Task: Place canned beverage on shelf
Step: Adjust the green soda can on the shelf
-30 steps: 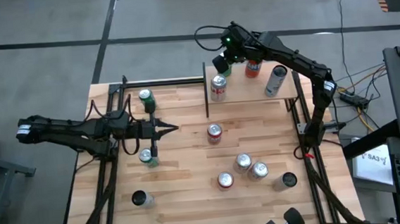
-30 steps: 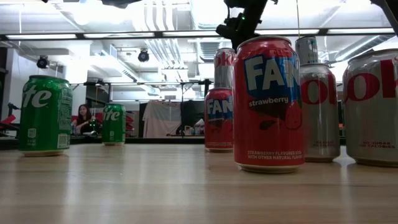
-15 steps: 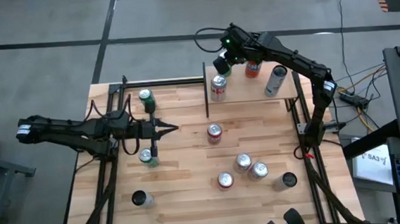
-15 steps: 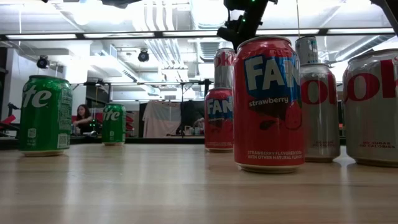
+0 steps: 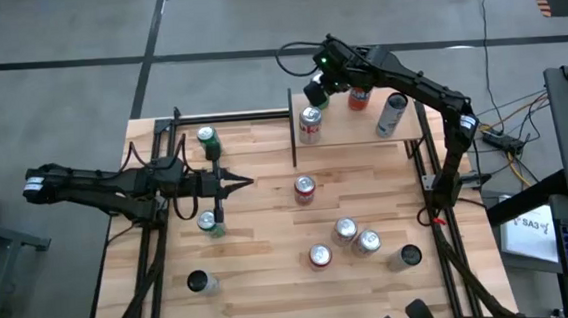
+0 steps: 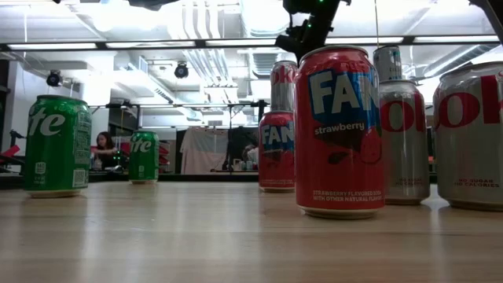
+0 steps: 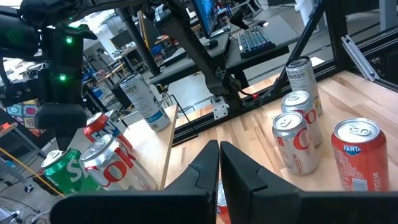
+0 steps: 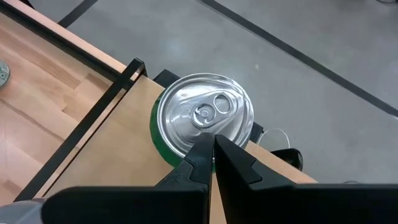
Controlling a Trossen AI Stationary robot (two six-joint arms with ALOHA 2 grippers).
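Right end effector [image 5: 321, 88] over far corner of small light-wood shelf with thin black posts [image 5: 347, 134], fingers pressed together, nothing held, tips just above silver top of green beverage can [image 8: 202, 124] standing at shelf corner. Also on shelf: silver-red can [image 5: 310, 124], red can [image 5: 359, 98], tall silver can [image 5: 390, 113]. Left end effector [image 5: 234, 185] closed, empty, over striped wooden desk [image 5: 260, 251] between two green cans there.

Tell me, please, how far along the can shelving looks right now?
Four cans stand on the light wooden shelf, including the green can under the shut, empty right gripper. The shut left gripper waits mid-table holding nothing. Eight cans are left on the striped wooden tabletop.
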